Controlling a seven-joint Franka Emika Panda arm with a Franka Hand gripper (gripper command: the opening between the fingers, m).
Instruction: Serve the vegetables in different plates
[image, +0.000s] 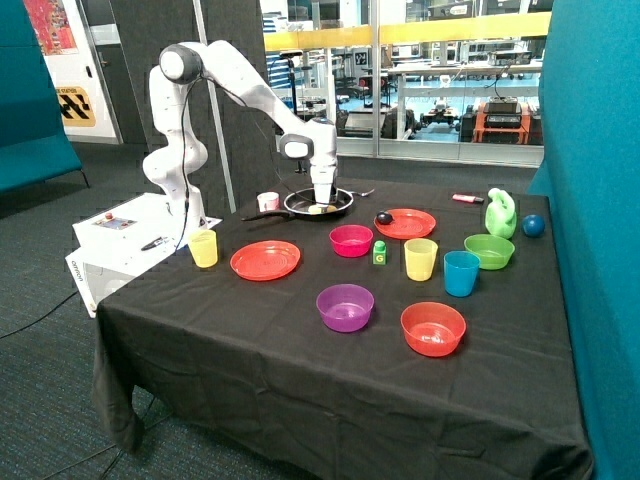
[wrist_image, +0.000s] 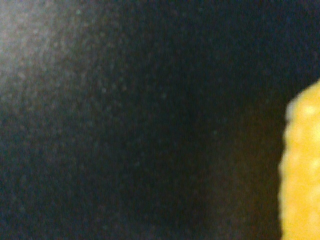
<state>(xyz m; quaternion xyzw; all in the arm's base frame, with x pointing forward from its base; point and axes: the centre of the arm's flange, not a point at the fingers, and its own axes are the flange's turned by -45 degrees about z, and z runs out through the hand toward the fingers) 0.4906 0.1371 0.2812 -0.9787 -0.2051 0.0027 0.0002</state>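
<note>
My gripper is lowered into the black frying pan at the upper centre of the outside view, right down at the pale yellow vegetable that lies on the pan's floor. Whether my fingers are parted or closed around it I cannot tell; they reach down inside the pan's rim. In my wrist view the dark pan floor fills almost everything, and a bumpy edge of the yellow piece shows at the right border of that frame.

The dark purple-black vegetable sits on the left rim area of the orange-red plate just right of the pan in the frame. The second orange-red plate lies toward the left centre, with nothing on it.

On the black-clothed surface, a pink bowl stands between the two plates, with a small green block just beside it. A yellow cup stands at the left, another yellow cup and a blue cup right of centre, and a green bowl behind them. A purple bowl and an orange-red bowl sit lower in the frame. At the upper right stand a green jug and a blue ball.
</note>
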